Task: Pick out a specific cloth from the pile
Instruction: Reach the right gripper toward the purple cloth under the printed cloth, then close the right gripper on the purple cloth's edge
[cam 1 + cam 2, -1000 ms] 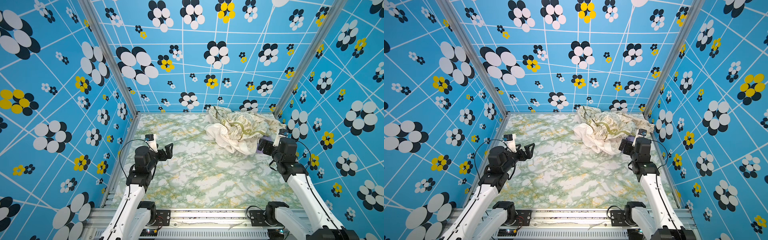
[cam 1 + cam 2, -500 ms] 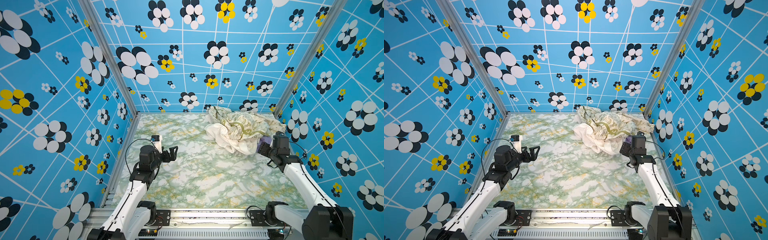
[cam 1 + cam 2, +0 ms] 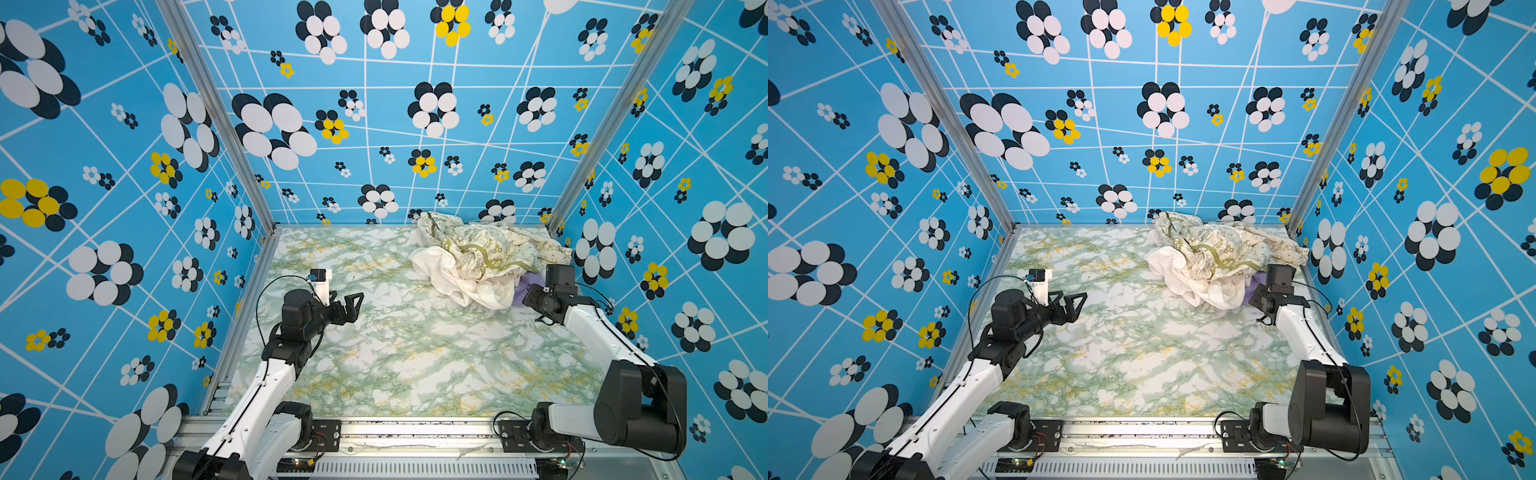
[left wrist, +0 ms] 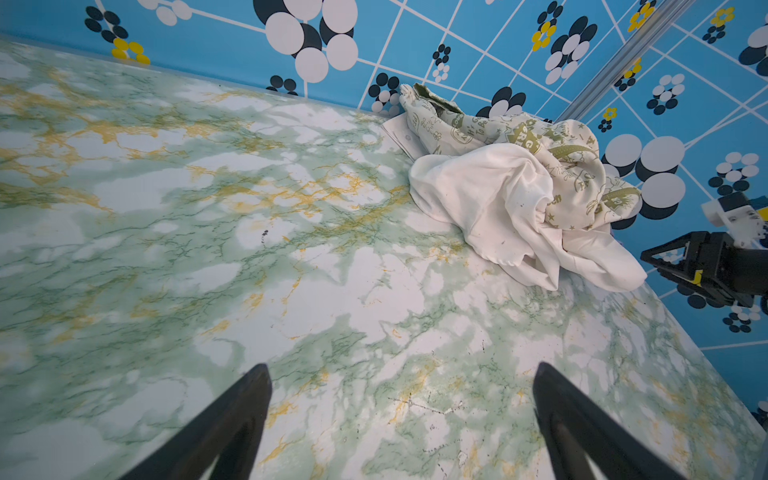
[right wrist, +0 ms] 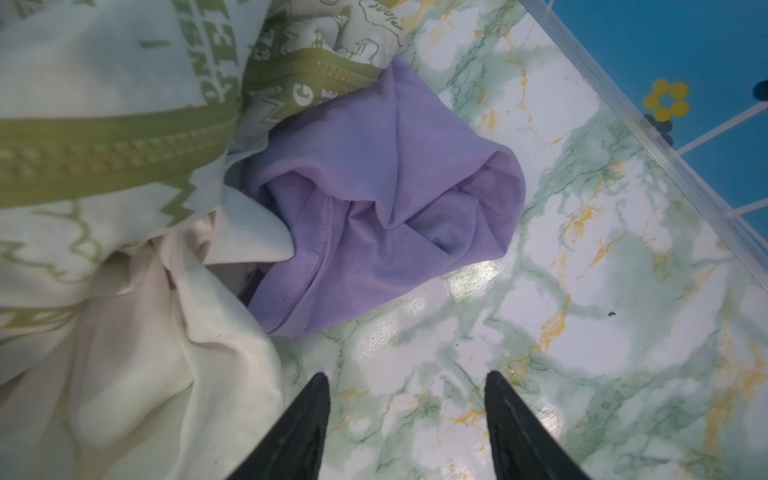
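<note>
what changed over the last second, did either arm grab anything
The right gripper advanced to the small lavender-purple cloth at the edge of the pile, its jaws narrowing but gripping nothing yet. The left gripper drifted slightly to the right over the marble-patterned table, open and empty. The white cloth and cream olive-printed cloth stayed put.

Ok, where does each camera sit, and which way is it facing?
Top views: high at the front, looking down at the table, both arms, the pile.
Left wrist: on the left arm, facing the pile; open left gripper, right gripper visible.
Right wrist: looks down on the purple cloth; fingertips apart.
Shared: the pile.
</note>
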You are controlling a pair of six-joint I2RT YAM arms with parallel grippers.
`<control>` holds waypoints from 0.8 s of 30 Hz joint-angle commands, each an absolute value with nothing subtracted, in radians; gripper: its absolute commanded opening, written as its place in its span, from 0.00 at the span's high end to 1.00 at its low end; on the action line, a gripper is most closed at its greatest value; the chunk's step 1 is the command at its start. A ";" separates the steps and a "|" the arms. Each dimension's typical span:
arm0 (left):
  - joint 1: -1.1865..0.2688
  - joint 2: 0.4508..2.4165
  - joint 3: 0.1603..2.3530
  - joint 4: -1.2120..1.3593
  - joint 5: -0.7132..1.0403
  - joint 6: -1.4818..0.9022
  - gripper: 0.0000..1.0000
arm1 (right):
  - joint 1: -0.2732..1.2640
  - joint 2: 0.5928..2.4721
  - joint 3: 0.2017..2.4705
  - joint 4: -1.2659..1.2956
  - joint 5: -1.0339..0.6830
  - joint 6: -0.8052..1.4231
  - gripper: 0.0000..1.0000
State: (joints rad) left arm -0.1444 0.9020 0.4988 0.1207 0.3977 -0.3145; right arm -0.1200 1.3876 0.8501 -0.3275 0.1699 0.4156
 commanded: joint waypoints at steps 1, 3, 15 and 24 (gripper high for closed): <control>-0.152 0.901 0.528 0.155 0.432 -0.321 0.01 | -0.132 1.459 0.896 -0.272 0.157 0.447 0.40; -0.153 0.901 0.528 0.156 0.437 -0.323 0.01 | -0.132 1.508 0.917 -0.257 0.161 0.447 0.40; -0.153 0.887 0.522 0.166 0.448 -0.322 0.01 | -0.147 1.706 1.022 -0.275 0.142 0.457 0.49; -0.152 0.890 0.525 0.169 0.451 -0.320 0.01 | -0.156 1.776 1.065 -0.342 0.079 0.483 0.60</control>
State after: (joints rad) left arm -0.1455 0.9001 0.4992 0.1509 0.4316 -0.3153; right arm -0.1459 1.7409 1.0424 -0.2806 0.1192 0.4606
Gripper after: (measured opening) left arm 0.992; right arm 0.404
